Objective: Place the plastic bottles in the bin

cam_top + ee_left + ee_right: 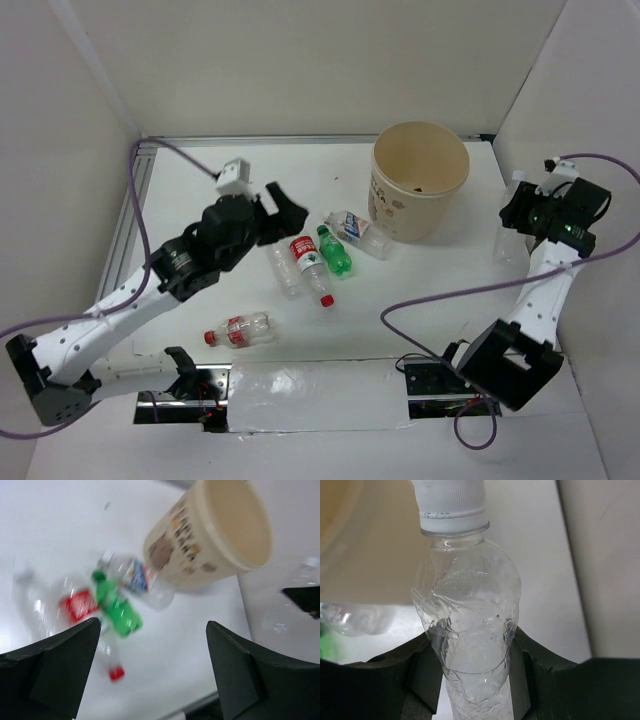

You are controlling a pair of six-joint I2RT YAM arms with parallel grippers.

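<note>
The tan bin (420, 180) stands at the back right, and it shows tilted in the left wrist view (220, 535). A green bottle (335, 252), a red-labelled bottle (310, 265), a clear bottle (285, 272) and a blue-labelled clear bottle (358, 232) lie together left of the bin. Another red-labelled bottle (238, 330) lies nearer the front. My left gripper (285, 215) is open and empty, above and left of this cluster (154, 627). My right gripper (522, 215) is shut on a crumpled clear bottle with a white cap (467, 625), held upright to the right of the bin.
White walls close in the table on the left, back and right. The right wall is close to my right arm. A metal rail (130, 215) runs along the left edge. Purple cables (440, 295) trail over the front of the table.
</note>
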